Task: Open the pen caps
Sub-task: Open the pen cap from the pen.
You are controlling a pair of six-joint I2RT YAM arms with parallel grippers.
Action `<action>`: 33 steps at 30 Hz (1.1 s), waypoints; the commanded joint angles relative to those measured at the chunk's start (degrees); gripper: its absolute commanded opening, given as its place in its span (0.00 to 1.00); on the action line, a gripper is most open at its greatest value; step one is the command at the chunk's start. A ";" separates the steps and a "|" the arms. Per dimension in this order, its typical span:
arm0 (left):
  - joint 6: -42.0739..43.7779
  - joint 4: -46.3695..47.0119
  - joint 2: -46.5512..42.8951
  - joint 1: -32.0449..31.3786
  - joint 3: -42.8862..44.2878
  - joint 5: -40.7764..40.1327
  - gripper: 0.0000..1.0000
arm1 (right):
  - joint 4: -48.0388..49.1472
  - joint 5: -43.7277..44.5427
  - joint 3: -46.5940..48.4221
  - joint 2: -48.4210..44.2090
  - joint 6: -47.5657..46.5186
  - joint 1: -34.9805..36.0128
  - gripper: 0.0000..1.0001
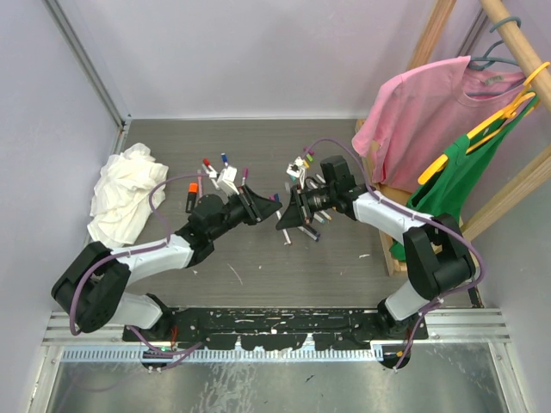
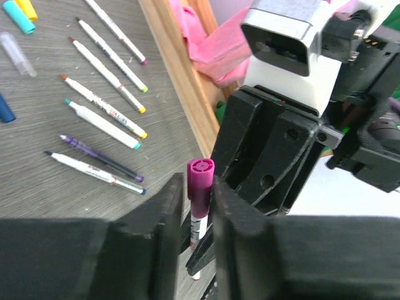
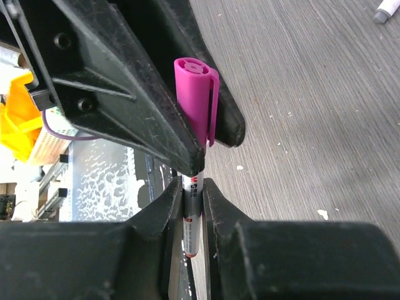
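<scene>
A pen with a white barrel [image 3: 192, 215] and a magenta pen cap [image 3: 195, 94] hangs in mid-air between the two arms over the table's middle [image 1: 277, 212]. My left gripper [image 2: 200, 203] is slightly open around the magenta cap [image 2: 200, 181], whose flat end sticks out past the fingertips. My right gripper [image 3: 192, 200] is shut on the white barrel just below the cap. The two grippers meet tip to tip, the left gripper [image 1: 265, 206] and the right gripper [image 1: 290, 215]. The cap sits on the barrel.
Several uncapped pens [image 2: 103, 119] lie in a row on the grey table, with loose caps [image 2: 19, 15] beyond them. More capped pens [image 1: 219, 170] lie behind the left arm. A white cloth [image 1: 125, 202] lies at the left. A wooden rack [image 2: 187, 75] with a pink shirt [image 1: 422, 112] stands at the right.
</scene>
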 commanded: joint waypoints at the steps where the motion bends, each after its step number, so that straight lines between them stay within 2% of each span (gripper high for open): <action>1: -0.04 -3.71 -1.26 -0.17 2.83 -1.25 0.32 | -3.11 3.56 1.91 -2.76 -4.35 0.35 0.01; 4: -0.41 -9.31 -2.16 -0.19 4.26 -2.88 0.51 | -5.79 8.25 2.64 -3.49 -7.09 0.43 0.01; 7: -0.68 -13.71 -3.09 -0.59 5.55 -5.01 0.62 | -7.03 10.73 3.16 -3.89 -8.25 0.45 0.01; 11: -0.52 -17.59 -3.60 -1.96 6.85 -7.79 0.64 | -7.30 12.38 3.14 -4.19 -8.81 0.61 0.01; 19: -0.80 -19.06 -1.54 -2.97 9.49 -9.57 0.63 | -7.68 12.71 3.30 -4.09 -9.42 1.24 0.01; 22: -0.97 -18.64 0.12 -3.01 10.77 -9.23 0.59 | -7.77 12.65 3.40 -4.17 -9.54 1.29 0.01; 30: -1.08 -18.43 1.96 -3.00 12.29 -8.53 0.30 | -7.86 12.45 3.38 -4.17 -9.70 1.31 0.01; 33: -1.05 -18.43 2.02 -2.99 12.20 -8.48 0.14 | -7.95 12.60 3.40 -4.04 -9.75 1.32 0.01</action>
